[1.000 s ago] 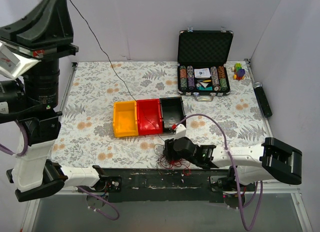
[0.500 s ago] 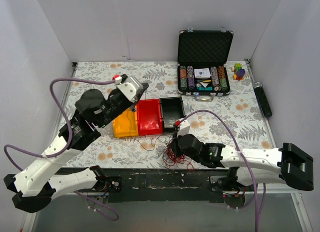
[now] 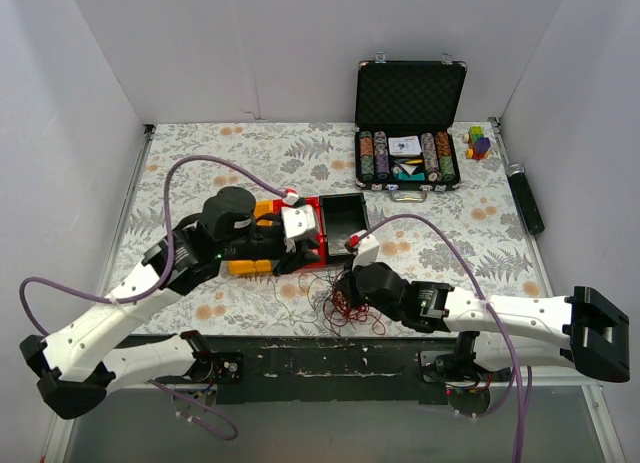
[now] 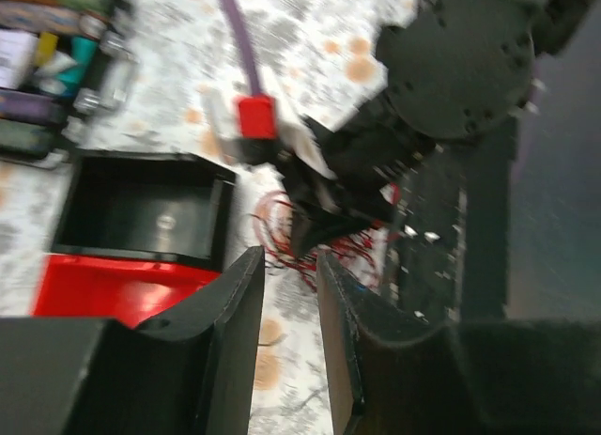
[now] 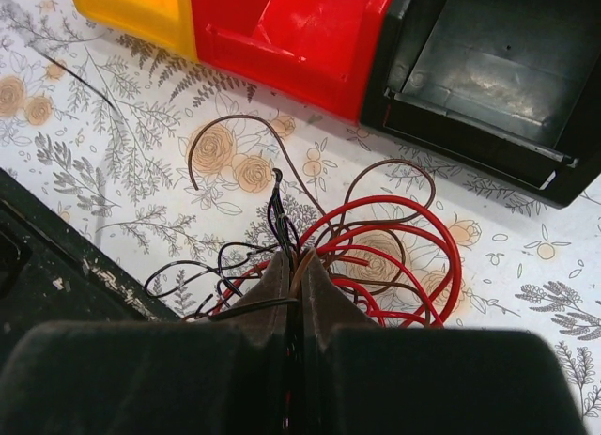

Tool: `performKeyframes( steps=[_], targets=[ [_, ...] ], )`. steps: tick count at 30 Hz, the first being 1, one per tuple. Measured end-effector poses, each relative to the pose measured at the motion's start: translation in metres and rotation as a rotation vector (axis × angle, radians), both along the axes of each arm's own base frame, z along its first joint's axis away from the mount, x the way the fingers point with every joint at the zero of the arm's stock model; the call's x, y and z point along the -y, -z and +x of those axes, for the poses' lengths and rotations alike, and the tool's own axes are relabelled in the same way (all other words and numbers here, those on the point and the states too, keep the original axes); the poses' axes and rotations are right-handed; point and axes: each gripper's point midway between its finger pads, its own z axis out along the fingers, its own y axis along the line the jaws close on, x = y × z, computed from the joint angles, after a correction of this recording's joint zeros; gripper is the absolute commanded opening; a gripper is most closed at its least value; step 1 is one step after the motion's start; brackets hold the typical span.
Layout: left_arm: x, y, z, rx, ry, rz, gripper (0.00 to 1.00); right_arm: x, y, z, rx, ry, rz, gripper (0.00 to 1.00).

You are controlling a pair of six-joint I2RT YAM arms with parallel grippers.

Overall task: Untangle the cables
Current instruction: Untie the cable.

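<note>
So the tangle of thin red, black and brown cables (image 5: 349,252) sits on the floral-patterned surface (image 3: 200,153), close to the near edge and just in front of the bins. The right tool (image 5: 293,266) is clenched on it. The wrist view shows the two fingers pressed together with a bunch of black strands and a brown one sticking out between the tips. The red loops fan out to the right of the fingers, and a few black loops trail off to the left toward the dark front edge. One brown strand curls away toward the bins.

The left tool (image 4: 289,261) is released: there's a narrow gap between its fingers and nothing in it. Its arm reaches across the yellow plastic bin (image 5: 141,12) and the red plastic bin (image 5: 282,59), and its fingertips point at the tangle and the right tool. I can't tell if it's touching any strand, since that view is blurry.

The three bins stand in a row touching each other, with the black plastic bin (image 5: 470,125) at the right end. All three look empty. Well apart, at the far right, there's an open black case (image 3: 410,93) with rows of poker chips (image 3: 380,155).
</note>
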Motion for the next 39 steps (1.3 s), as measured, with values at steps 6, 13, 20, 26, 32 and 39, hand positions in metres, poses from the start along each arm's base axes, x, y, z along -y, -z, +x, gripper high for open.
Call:
performKeyframes(
  steps=[6, 13, 20, 26, 32, 39],
  targets=[
    [0.008, 0.061, -0.031, -0.228, 0.151, 0.13, 0.31, -0.004, -0.011, 0.004, 0.016, 0.008, 0.012, 0.01],
    [0.009, 0.078, -0.04, -0.324, 0.173, 0.157, 0.37, -0.002, -0.008, 0.005, 0.021, 0.009, -0.006, 0.01],
    [0.013, 0.078, -0.025, -0.291, 0.11, 0.144, 0.4, -0.003, -0.01, 0.005, 0.026, 0.01, -0.01, 0.01],
    [0.013, 0.059, -0.024, -0.234, 0.11, 0.092, 0.56, -0.004, -0.006, 0.004, 0.023, 0.006, -0.023, 0.01],
    [0.011, 0.036, -0.022, -0.156, 0.101, 0.027, 0.73, -0.004, 0.0, 0.003, 0.017, 0.004, -0.045, 0.01],
    [0.01, 0.042, -0.019, -0.152, 0.089, 0.045, 0.76, -0.005, -0.002, 0.002, 0.021, -0.005, -0.05, 0.01]
  ],
)
